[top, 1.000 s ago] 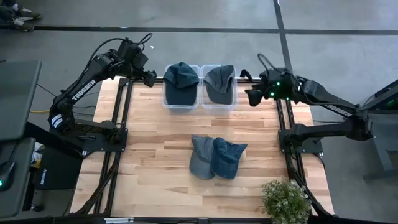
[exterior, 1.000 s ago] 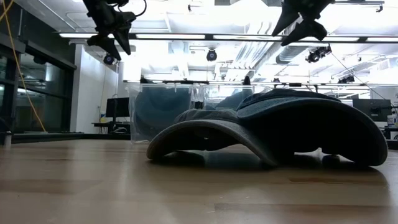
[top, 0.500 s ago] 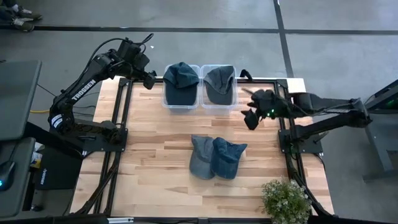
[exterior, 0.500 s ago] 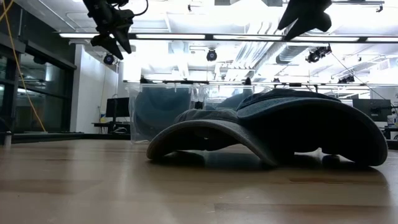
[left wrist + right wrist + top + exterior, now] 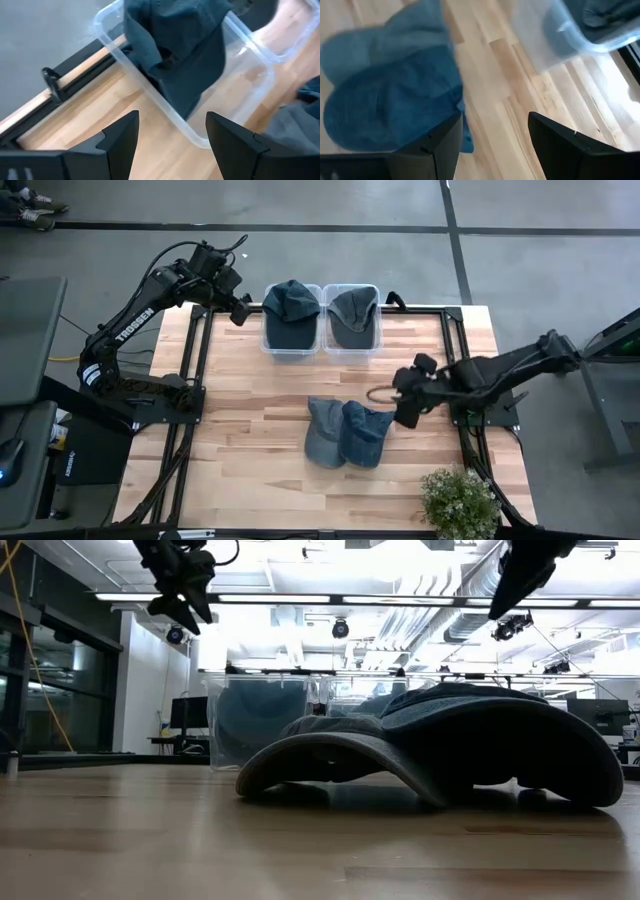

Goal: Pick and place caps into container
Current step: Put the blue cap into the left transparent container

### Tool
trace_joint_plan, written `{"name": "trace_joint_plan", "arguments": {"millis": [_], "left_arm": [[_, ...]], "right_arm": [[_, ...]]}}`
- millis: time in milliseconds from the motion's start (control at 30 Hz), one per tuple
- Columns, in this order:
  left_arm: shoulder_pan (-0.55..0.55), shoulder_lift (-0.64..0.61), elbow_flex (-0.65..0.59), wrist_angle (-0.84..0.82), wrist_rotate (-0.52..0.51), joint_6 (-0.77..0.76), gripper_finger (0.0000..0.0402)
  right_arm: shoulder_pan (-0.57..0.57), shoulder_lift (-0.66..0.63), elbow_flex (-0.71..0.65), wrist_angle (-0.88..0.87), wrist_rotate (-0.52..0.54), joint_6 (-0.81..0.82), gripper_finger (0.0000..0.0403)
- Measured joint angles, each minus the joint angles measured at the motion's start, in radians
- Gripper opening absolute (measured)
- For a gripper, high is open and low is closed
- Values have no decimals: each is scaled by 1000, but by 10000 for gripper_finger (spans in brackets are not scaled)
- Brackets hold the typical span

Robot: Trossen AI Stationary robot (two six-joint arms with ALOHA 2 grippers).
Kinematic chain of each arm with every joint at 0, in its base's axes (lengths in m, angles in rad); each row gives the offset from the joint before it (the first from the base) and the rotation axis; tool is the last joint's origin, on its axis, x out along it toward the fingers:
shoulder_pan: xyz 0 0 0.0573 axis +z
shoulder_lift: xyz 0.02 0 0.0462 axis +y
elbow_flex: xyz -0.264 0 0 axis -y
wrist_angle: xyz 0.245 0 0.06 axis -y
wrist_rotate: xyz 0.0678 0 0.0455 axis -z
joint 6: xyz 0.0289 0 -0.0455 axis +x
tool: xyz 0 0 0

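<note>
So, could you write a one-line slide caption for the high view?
Right gripper open beside the two caps on the table; two bins each hold a cap; left gripper waits.

Denim caps [image 5: 348, 432], clear plastic bins [image 5: 322, 348], wooden table [image 5: 250, 440]

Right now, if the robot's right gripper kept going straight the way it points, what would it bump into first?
Probably the wooden table. The open right gripper points down toward it from just beside the dark blue denim cap, though depth is unclear.
</note>
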Motion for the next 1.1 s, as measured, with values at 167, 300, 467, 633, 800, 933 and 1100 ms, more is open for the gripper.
{"name": "trace_joint_plan", "arguments": {"millis": [167, 300, 467, 633, 800, 933, 1100], "left_arm": [[0, 0, 0, 0, 37, -46, 229], [0, 0, 0, 0, 64, -81, 229], [0, 0, 0, 0, 78, -107, 229], [-1, 0, 0, -6, 114, -147, 229], [-1, 0, 0, -27, 111, -184, 229], [0, 0, 0, -42, 104, -185, 229], [-1, 0, 0, -60, 105, -185, 229]], "right_arm": [[82, 50, 0, 2, 16, -21, 220], [138, 66, 0, 29, 13, 31, 220], [236, 73, 0, 142, 41, 69, 220], [360, 141, 0, 254, 100, 4, 220], [436, 244, 0, 296, 164, 23, 222], [468, 323, 0, 341, 196, 31, 221], [471, 388, 0, 365, 204, 134, 222]]}}
